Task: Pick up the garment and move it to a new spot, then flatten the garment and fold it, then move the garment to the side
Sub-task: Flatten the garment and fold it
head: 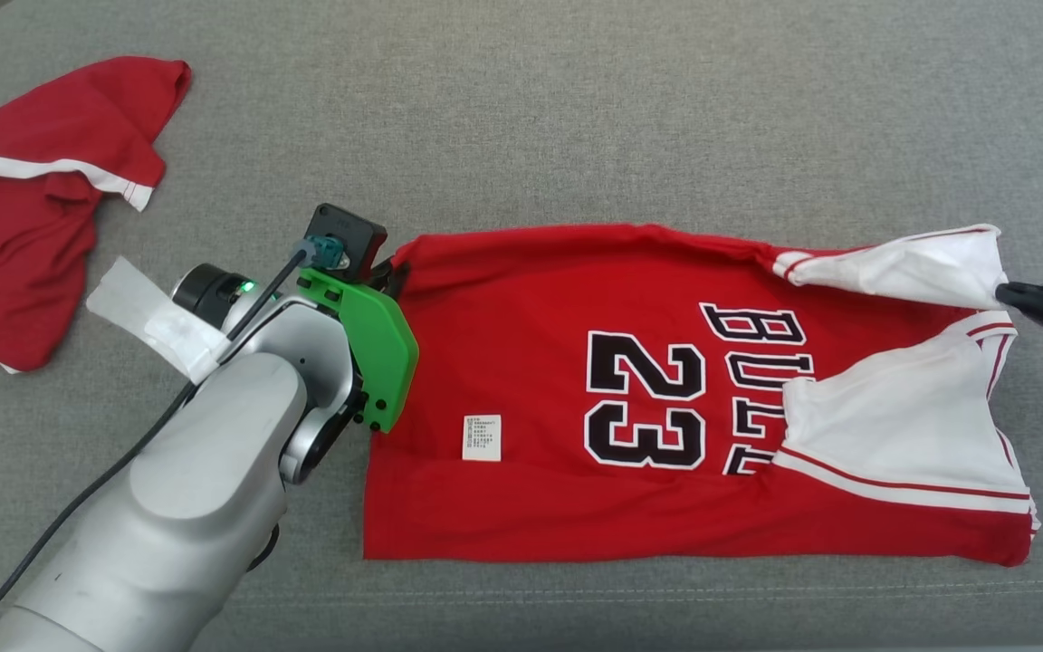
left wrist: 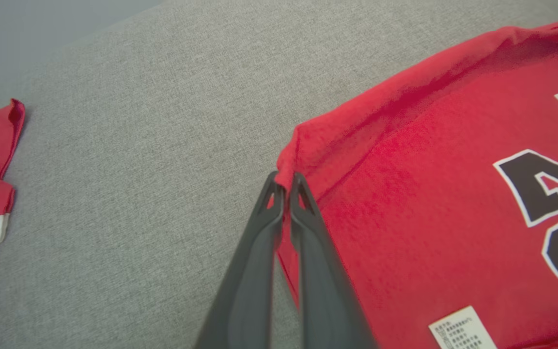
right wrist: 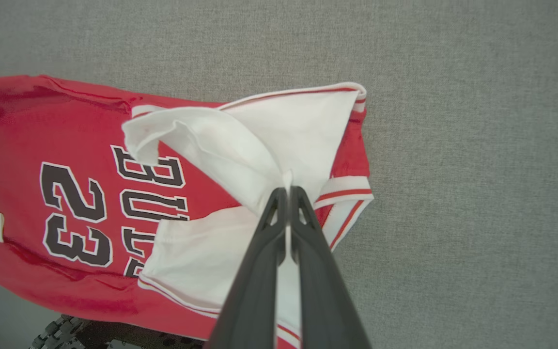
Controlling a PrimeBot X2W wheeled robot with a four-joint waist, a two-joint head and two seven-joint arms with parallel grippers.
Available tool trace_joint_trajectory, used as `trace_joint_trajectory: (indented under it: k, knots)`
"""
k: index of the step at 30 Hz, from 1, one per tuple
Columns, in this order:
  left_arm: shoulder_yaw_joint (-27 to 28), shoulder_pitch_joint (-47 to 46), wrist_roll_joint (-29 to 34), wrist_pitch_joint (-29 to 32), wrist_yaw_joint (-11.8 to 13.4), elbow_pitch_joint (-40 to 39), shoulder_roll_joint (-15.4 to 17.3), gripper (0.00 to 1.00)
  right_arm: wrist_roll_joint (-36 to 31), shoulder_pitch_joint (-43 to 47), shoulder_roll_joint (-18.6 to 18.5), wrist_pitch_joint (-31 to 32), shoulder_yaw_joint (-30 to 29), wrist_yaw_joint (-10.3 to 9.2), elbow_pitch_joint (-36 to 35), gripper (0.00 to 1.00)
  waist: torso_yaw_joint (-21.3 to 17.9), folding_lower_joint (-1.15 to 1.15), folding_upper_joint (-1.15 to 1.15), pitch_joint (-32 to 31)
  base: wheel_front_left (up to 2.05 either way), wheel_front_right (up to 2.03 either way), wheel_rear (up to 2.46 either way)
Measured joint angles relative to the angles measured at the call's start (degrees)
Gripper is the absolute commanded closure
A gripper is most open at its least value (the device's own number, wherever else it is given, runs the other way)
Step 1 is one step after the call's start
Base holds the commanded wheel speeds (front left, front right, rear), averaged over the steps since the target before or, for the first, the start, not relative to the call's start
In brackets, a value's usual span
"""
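The red basketball jersey (head: pixel 531 362) lies spread lengthwise across the grey upholstered surface (head: pixel 576 109), number 23 facing up, hem toward the robot's left and shoulders toward its right. At the shoulder end the cloth is turned over, so the white inner side shows in loose flaps.

The left tool (left wrist: pixel 284 182) is closed narrowly on the far hem corner, with a pinch of red cloth between its fingers. The right tool (right wrist: pixel 287 191) is closed the same way on a peak of the white fabric at the far shoulder.

The cloth looks thin, light and entirely limp. It probably sags between any two held points, bunches if pushed, and drags on the textured upholstery rather than sliding freely. Edges and corners look like the best places to hold it. Stitched hems and striped trim are thicker and less likely to slip from a narrow pinch than a single layer. The small care label (head: pixel 482 437) would make a poor hold.

A second crumpled red garment (head: pixel 23 208) lies well apart at the far left.
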Motion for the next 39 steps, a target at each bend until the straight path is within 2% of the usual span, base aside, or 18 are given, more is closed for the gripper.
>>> trace_joint_trajectory:
  k: [18,34,35,36,37,38,39]
  knots:
    - [-1.1,5.9,-0.8,-3.0,0.5,1.1,1.3,1.00,0.6,5.7,2.5,2.7,-1.0,0.00,-1.6,1.00,-1.8,0.00,0.00,-4.7,0.00,0.00,0.00]
    - [-0.9,10.5,-3.4,-5.1,0.7,5.7,1.7,1.00,1.3,10.0,5.4,5.0,-1.2,0.00,-3.0,1.00,-3.3,0.00,0.00,-8.6,0.00,0.00,0.00]
    - [-1.0,10.6,-3.5,-5.1,0.6,6.0,1.6,0.93,1.4,10.1,5.5,5.0,-1.1,0.00,-2.9,1.00,-3.4,0.00,0.00,-8.6,0.00,0.00,0.00]
    - [-1.1,10.7,-3.5,-5.1,0.5,6.2,1.6,0.67,1.5,10.1,5.7,5.1,-1.0,0.00,-2.7,1.00,-3.4,0.00,0.00,-8.6,0.00,0.00,0.00]
    - [-1.3,10.8,-3.5,-5.0,0.5,6.5,1.5,0.23,1.6,10.3,5.8,5.4,-0.9,0.00,-2.7,1.00,-3.3,0.00,0.00,-8.7,0.00,0.00,0.00]
    - [-1.3,10.9,-3.6,-4.9,0.4,6.8,1.5,0.00,1.7,10.6,5.8,5.5,-0.7,0.00,-2.6,1.00,-3.3,0.00,0.00,-8.7,0.00,0.00,0.00]
    - [-1.3,11.0,-3.7,-4.9,0.4,7.0,1.5,0.00,1.9,11.0,5.9,5.7,-0.6,0.00,-2.4,1.00,-3.2,0.00,0.00,-8.7,0.00,0.00,0.00]
